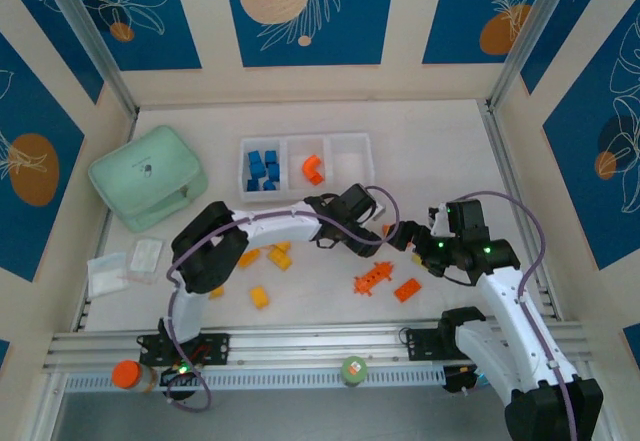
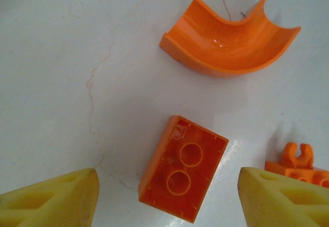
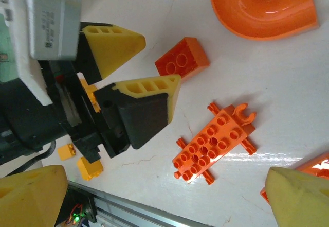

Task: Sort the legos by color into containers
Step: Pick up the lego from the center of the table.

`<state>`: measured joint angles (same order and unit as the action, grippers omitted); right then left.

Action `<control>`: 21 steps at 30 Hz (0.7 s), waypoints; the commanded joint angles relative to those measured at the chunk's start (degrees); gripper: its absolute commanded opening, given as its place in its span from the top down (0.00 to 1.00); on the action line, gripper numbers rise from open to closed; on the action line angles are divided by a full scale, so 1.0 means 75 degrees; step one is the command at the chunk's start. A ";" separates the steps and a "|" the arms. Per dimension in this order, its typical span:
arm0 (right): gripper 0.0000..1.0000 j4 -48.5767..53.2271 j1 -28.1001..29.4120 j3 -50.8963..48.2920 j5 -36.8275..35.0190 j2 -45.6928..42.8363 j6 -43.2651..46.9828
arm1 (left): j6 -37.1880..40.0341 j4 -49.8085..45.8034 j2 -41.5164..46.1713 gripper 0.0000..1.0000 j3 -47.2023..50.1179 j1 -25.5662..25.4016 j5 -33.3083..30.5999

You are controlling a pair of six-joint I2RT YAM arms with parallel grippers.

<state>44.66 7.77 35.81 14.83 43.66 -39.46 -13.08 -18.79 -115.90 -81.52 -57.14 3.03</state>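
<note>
White tabletop, faintly cracked, blue-patterned walls around. Straddles an upturned orange brick (image 2: 182, 175) with the left gripper (image 2: 164, 201), fingers (image 2: 51, 198) spread wide, a gap on either side, nothing clamped. Hangs just to its right with the right gripper (image 3: 164, 201), likewise spread and empty. Likely trouble: could twist the brick and squirt it out on closing, given its skew to the fingers and smooth side walls. Could also nudge the long studded piece (image 2: 298, 168) just beside one finger, or knock the neighbouring gripper, close enough to crowd a lift. Ahead of the fingertips, an orange arch (image 2: 231, 41), apart from the brick. Farther beyond, the tray (image 1: 350, 166): blue bricks (image 1: 262, 171) in one end compartment, a second arch (image 1: 314, 169) in the middle one. Back toward the arm bases, yellow bricks (image 1: 260, 296) unsorted on the table. Mint case (image 1: 148, 176) well off to the left, clear of any path to the tray.
</note>
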 commanded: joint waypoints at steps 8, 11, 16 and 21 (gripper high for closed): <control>0.01 -0.0031 -0.0184 -0.0168 0.0277 -0.0126 -0.0070 | 0.0423 -0.0079 -0.0572 0.24 -0.0286 -0.0045 0.0237; 0.01 -0.0105 -0.0213 -0.0186 0.0317 -0.0128 -0.0070 | 0.0306 0.0104 -0.0652 0.28 -0.0237 -0.0056 0.0147; 0.01 -0.0155 -0.0242 -0.0197 0.0401 -0.0129 -0.0071 | 0.0250 -0.0164 -0.0796 0.36 -0.0403 -0.0058 -0.0274; 0.01 -0.0213 -0.0287 -0.0202 0.0425 -0.0131 -0.0062 | 0.0193 -0.0009 -0.0689 0.45 -0.0288 -0.0057 -0.0341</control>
<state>43.94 5.96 34.85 15.53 43.55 -39.48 -11.70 -19.27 -119.98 -83.20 -57.19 1.39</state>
